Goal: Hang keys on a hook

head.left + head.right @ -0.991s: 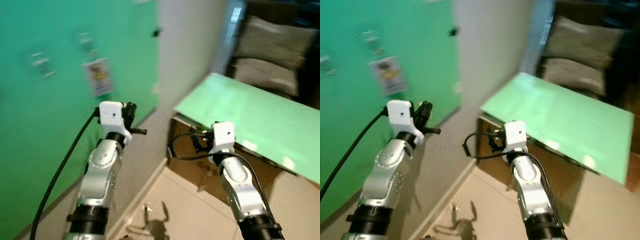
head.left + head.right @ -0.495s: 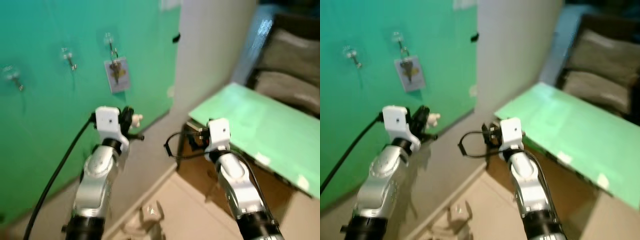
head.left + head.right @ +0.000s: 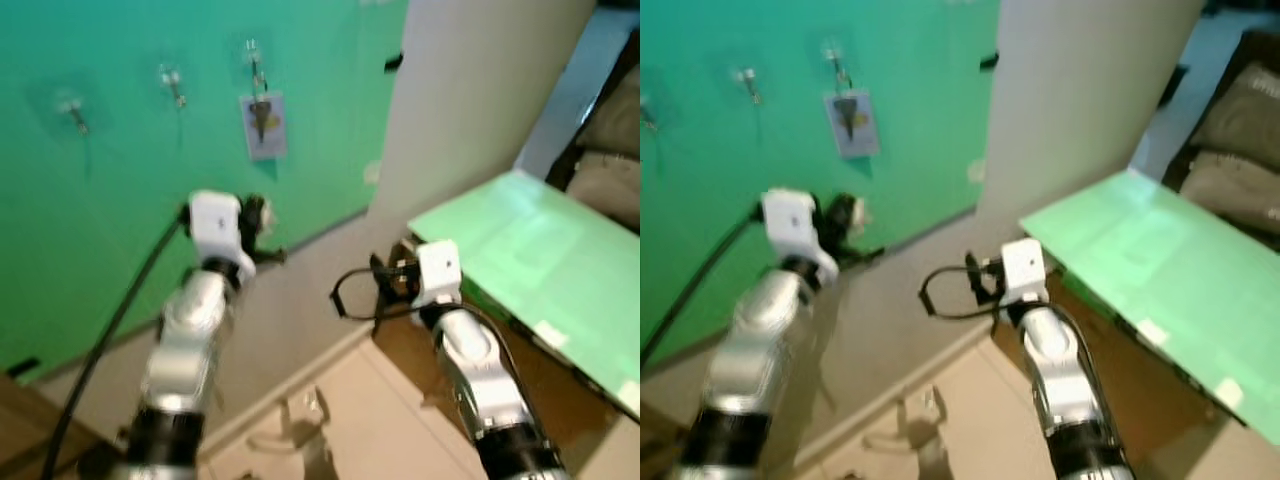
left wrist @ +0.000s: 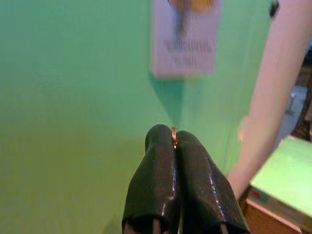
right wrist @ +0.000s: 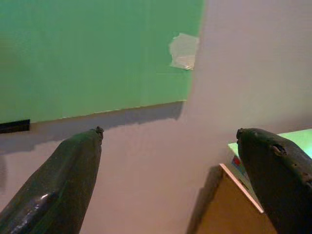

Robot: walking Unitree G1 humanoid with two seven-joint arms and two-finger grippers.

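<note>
Left gripper (image 4: 174, 139) pinched tight on a small metal ring (image 4: 173, 136), held up near the green wall (image 3: 110, 230), tagged keys (image 3: 264, 124) at 12 o'clock. Right gripper (image 5: 168, 141) wide open, holding nothing.

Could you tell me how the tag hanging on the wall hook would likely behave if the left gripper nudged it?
The tag looks thin and flat, so probably light. It hangs from one hook, so it would likely swing. The left gripper, jaws shut on a ring, is below it.

Hanging tag (image 4: 184, 36) on green wall, two printed lines, blurred, unreadable
</note>
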